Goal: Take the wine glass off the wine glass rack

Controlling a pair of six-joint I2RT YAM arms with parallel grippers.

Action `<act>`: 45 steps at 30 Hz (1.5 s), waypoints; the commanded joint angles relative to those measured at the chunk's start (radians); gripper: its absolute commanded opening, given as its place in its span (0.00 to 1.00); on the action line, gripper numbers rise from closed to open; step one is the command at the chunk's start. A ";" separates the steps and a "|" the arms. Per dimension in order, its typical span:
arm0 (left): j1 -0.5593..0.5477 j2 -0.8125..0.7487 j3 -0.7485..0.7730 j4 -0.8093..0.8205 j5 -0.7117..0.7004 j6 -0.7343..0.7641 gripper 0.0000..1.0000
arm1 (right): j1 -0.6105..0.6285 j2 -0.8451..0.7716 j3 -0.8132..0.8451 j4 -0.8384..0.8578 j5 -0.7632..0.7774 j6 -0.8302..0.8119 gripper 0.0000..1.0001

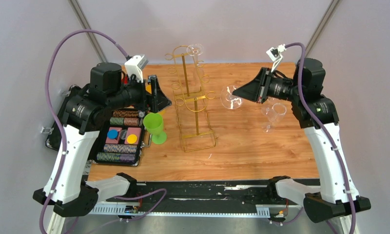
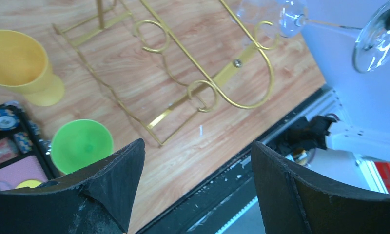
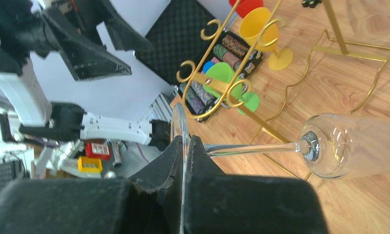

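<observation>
The gold wire wine glass rack [image 1: 193,109] stands mid-table. My right gripper [image 3: 185,146] is shut on the round foot of a clear wine glass [image 3: 349,144]. The glass hangs upside down in the air, its bowl [image 1: 230,97] just right of the rack's arms. In the left wrist view the same wine glass [image 2: 378,44] shows at the top right, beyond the rack [image 2: 203,92]. My left gripper [image 2: 198,151] is open and empty, hovering left of the rack near the green cup [image 2: 78,144]. Its black fingers [image 2: 120,170] stand wide apart.
Another clear glass [image 1: 195,50] hangs at the rack's far top. More glassware [image 1: 273,114] stands on the table under my right arm. A green cup [image 1: 154,126] and a black case of chips [image 1: 120,139] sit left of the rack, with a yellow cup [image 2: 17,63] nearby.
</observation>
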 commanded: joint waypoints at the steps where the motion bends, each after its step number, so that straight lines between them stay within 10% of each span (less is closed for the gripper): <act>1: 0.005 -0.038 -0.015 0.042 0.178 -0.067 0.87 | 0.077 -0.070 0.084 -0.082 0.038 -0.226 0.00; 25: 0.005 -0.055 0.000 0.250 0.426 -0.256 0.92 | 0.775 -0.049 0.180 0.029 0.569 -0.884 0.00; 45: 0.005 -0.032 -0.048 0.324 0.431 -0.307 0.93 | 0.947 0.072 0.119 0.285 0.593 -1.091 0.00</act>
